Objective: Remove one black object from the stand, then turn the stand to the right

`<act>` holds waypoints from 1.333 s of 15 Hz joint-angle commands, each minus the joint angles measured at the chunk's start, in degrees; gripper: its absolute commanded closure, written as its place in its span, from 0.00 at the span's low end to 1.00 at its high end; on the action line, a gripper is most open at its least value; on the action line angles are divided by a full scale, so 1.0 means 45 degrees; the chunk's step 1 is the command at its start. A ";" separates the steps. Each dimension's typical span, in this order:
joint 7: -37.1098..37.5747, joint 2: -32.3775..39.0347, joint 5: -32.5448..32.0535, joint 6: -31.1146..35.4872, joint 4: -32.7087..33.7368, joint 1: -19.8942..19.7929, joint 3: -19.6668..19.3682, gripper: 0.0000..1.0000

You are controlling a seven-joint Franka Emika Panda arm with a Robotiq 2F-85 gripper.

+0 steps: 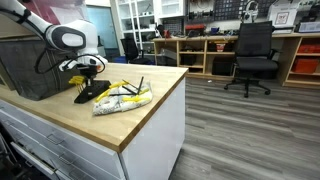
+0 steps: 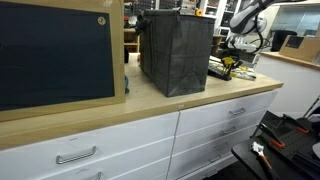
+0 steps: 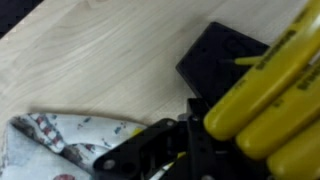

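Observation:
The stand (image 1: 84,96) is a small black wedge on the wooden counter, next to the bag. In the wrist view its black body (image 3: 225,58) fills the upper right, with thick yellow-handled pieces (image 3: 262,92) lying across it, very close to the camera. My gripper (image 1: 86,80) hangs straight down onto the stand's top. In the wrist view only dark finger parts (image 3: 186,135) show beside the yellow handles. Whether the fingers hold anything is hidden. The stand area is tiny in an exterior view (image 2: 226,66).
A white printed fabric bag with yellow and black items (image 1: 123,97) lies just beside the stand and shows in the wrist view (image 3: 50,140). A large dark fabric bin (image 1: 30,62) stands behind, also seen in an exterior view (image 2: 175,50). The counter edge (image 1: 150,120) is near.

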 commanded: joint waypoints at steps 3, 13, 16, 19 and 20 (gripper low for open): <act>0.0161 -0.0740 -0.0130 0.0469 -0.1108 0.0233 -0.0027 1.00; 0.0209 -0.0593 -0.0657 0.1949 -0.0564 0.0355 -0.0069 1.00; 0.0288 -0.0443 -0.0674 0.2093 -0.0331 0.0379 -0.0079 1.00; 0.0361 -0.0156 -0.0848 0.2456 -0.0026 0.0445 -0.0113 1.00; 0.0382 -0.0105 -0.0832 0.2530 0.0054 0.0456 -0.0108 1.00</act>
